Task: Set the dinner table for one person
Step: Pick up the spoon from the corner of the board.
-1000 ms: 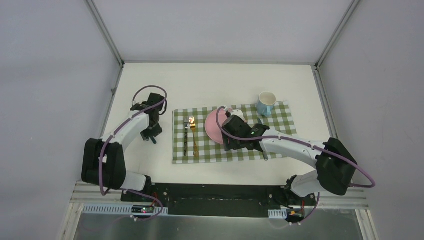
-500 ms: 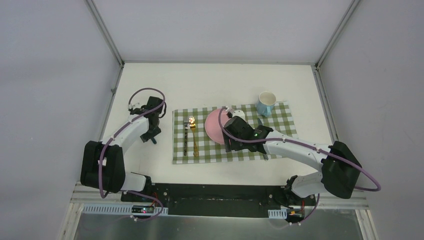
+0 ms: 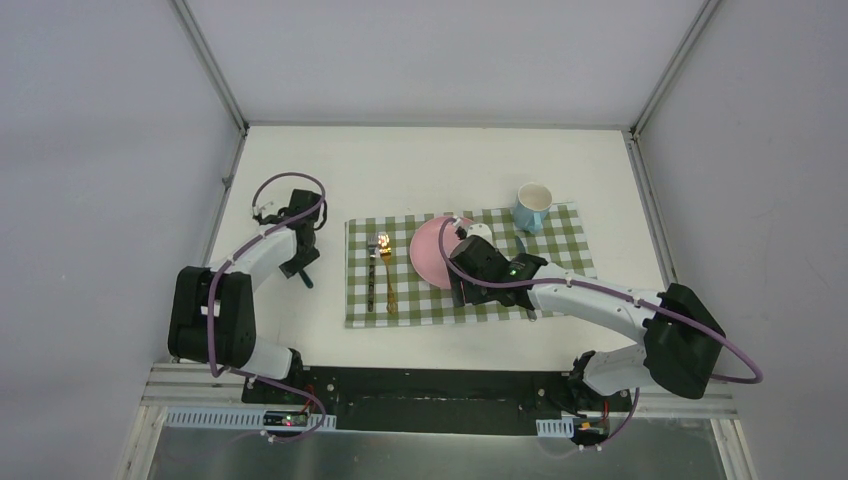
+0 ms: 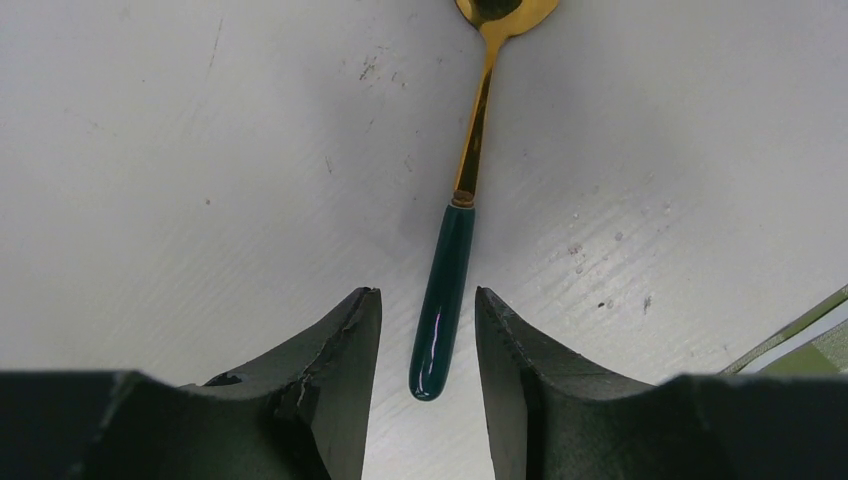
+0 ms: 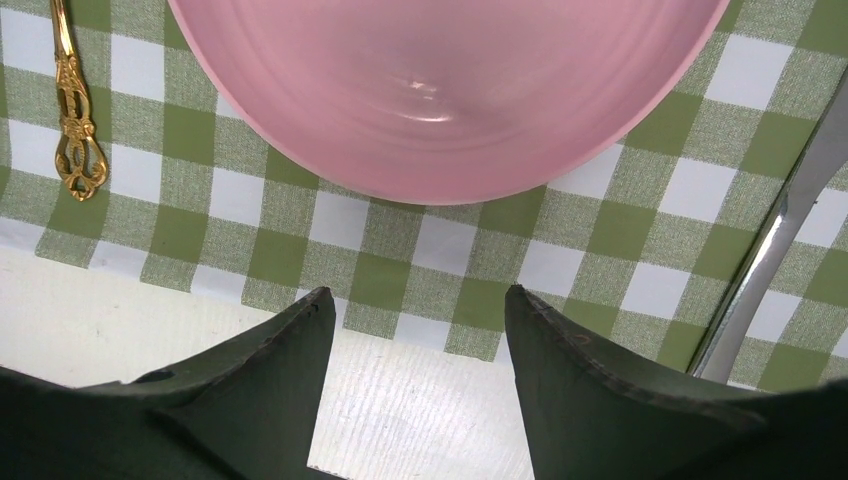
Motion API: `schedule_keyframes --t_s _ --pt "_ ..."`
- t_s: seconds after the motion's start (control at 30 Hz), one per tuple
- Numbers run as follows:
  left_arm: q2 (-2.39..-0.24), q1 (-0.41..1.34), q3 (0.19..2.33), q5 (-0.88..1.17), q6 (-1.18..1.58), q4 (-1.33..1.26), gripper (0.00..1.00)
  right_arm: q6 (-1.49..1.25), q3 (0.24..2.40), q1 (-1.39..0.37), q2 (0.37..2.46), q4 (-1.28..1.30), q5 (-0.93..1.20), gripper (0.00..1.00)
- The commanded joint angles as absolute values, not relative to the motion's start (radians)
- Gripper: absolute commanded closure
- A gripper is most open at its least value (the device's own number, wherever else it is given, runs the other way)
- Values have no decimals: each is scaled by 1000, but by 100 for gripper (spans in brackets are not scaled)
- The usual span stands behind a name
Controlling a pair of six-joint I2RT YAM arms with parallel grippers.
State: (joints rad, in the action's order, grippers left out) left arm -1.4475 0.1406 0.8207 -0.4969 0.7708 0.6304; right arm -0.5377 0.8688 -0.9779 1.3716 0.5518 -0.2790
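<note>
A spoon (image 4: 446, 290) with a gold bowl and a dark green handle lies on the white dinner table (image 3: 440, 170), left of the green checked cloth (image 3: 470, 300). My left gripper (image 4: 428, 300) is open, its fingers on either side of the handle's end without touching it. In the top view this gripper (image 3: 302, 270) covers all of the spoon but the handle's end. My right gripper (image 5: 420, 295) hangs open and empty over the cloth's near edge, just short of the pink plate (image 5: 440, 90). From above, it (image 3: 462, 290) sits at the plate's (image 3: 428, 250) near right side.
On the cloth, gold cutlery (image 3: 387, 275) and a dark piece (image 3: 371, 280) lie left of the plate, and a knife (image 5: 785, 235) lies to its right. A blue cup (image 3: 533, 206) stands at the cloth's far right corner. Aluminium rails edge the table.
The left arm has swung a little to the left and back, drawing its gripper slightly away from the near edge. The right arm has barely moved.
</note>
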Motion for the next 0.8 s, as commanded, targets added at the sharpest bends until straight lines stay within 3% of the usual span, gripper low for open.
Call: schedule_keyframes --t_s 0.0,0.6,0.7,0.77 --pt "-1451 110 817 -523 766 582 59 -541 864 -983 1347 529 -282 33" --pt "-1591 20 888 -315 730 480 62 -546 867 -983 1358 533 -275 33" --pt "-1597 15 892 -291 729 463 72 -547 861 -983 1352 534 -281 33" --pt "-1597 12 888 -269 726 453 89 -547 857 -983 1354 531 -278 33"
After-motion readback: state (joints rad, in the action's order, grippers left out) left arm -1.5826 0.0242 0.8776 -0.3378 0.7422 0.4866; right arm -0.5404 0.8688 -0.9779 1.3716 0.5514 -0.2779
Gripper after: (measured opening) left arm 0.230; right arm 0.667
